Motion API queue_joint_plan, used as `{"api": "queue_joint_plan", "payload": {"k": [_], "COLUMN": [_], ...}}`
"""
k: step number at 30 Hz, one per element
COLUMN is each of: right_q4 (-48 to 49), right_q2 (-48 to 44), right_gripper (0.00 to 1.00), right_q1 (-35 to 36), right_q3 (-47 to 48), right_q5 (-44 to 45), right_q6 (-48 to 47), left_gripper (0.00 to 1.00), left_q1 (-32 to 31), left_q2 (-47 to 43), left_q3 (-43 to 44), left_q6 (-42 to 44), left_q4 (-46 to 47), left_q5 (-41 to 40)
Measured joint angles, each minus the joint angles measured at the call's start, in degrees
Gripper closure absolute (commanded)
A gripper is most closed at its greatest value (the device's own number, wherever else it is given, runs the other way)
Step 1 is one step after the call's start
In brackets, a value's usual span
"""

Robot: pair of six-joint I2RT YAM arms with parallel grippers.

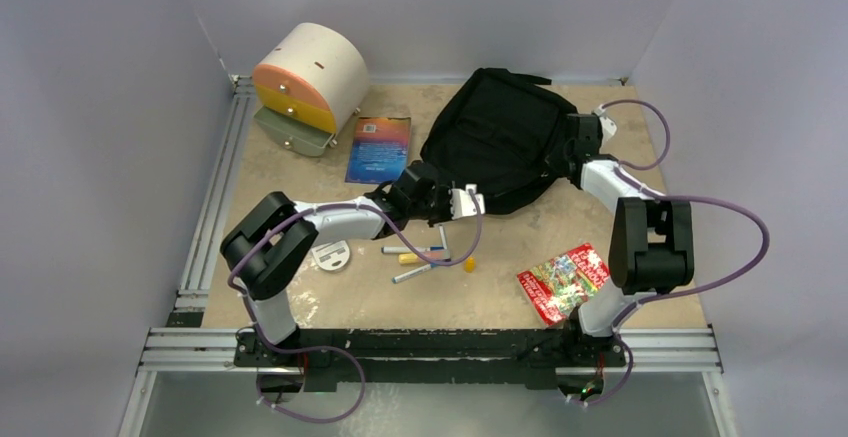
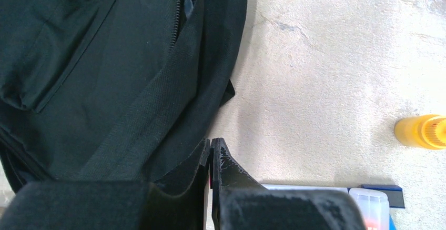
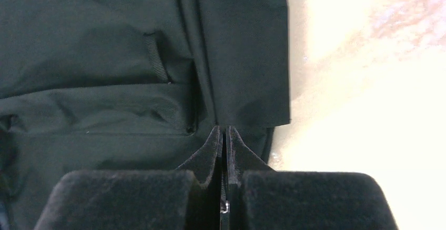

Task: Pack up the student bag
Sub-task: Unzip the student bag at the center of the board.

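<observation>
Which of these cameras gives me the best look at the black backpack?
The top external view: it shows the whole student bag lying on the table, outline and all. The left wrist view catches only a zipper and webbing strap close up; the right wrist view, only folds of black fabric.

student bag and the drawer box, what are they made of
The student bag: soft woven fabric, matte black, likely nylon or polyester; it creases and slumps, with a webbing strap and zipper. The drawer box: rigid, smooth matte cream shell, orange and yellow fronts; perhaps plastic or painted wood.
</observation>
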Motion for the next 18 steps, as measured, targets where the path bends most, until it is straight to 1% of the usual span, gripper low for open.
{"api": "queue_joint_plan", "payload": {"k": [1,3,4,5,7,10,14,18], "right_q4": [0.3,1.5,2.7,3.3,4.2,4.8,5.0,5.1], "right_q2": [0.0,-0.3,-0.6,-0.9,-1.7,-2.9,-5.2,-6.8], "right_gripper": [1.0,1.0,1.0,1.0,1.0,1.0,1.0,1.0], "right_q1": [-0.1,-0.2,-0.2,-0.2,-0.2,-0.1,-0.1,-0.1], "right_q3": [0.0,-0.3,-0.9,-1.2,-2.1,-3.4,-5.5,-6.3], "right_q5": [-0.9,-4.0,-6.3,-7.6,-11.3,-15.5,-20.0,-24.1], "right_q6": [-0.2,-0.7,-1.3,-1.7,-2.6,-3.3,-4.0,-4.0], "left_gripper": [0.93,0.69,0.54,0.46,0.39,0.34,0.31,0.28], "left_q1": [0.0,0.0,0.0,0.0,0.0,-0.2,-1.2,-3.5], "left_q2": [-0.1,-0.5,-0.8,-1.1,-1.8,-3.2,-3.0,0.5], "left_q3": [0.0,0.0,0.0,0.0,0.0,0.1,3.5,9.2], "left_q6": [0.0,-0.2,-0.7,-0.9,-1.9,-2.9,-2.6,-0.9], "left_q4": [0.1,0.4,0.7,1.0,2.2,3.6,3.5,4.0], "left_q5": [0.0,-0.1,-0.1,-0.1,0.2,1.4,2.8,2.8]}}
